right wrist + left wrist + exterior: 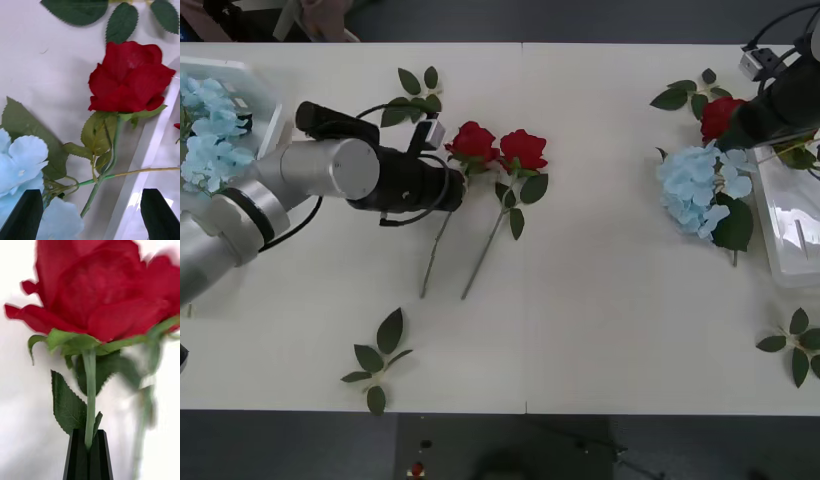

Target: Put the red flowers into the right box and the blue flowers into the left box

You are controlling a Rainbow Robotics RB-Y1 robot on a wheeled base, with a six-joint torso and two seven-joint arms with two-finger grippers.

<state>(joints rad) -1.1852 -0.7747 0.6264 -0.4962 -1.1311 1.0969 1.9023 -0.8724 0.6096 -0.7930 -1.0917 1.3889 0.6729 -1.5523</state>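
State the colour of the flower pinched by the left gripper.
Red rose; left wrist view shows it best.

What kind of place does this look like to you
Probably a lab or test workspace, not a flower shop: a plain white table holds artificial red flowers and blue flowers, clear plastic sorting boxes sit at its ends, and dark bare floor shows beyond.

Robot test bench in a lab-type room: plain white table (pixel 580 330), dark floor (pixel 630 445) at 6 o'clock, clear plastic boxes (pixel 792 225) at 3 and 9 o'clock.
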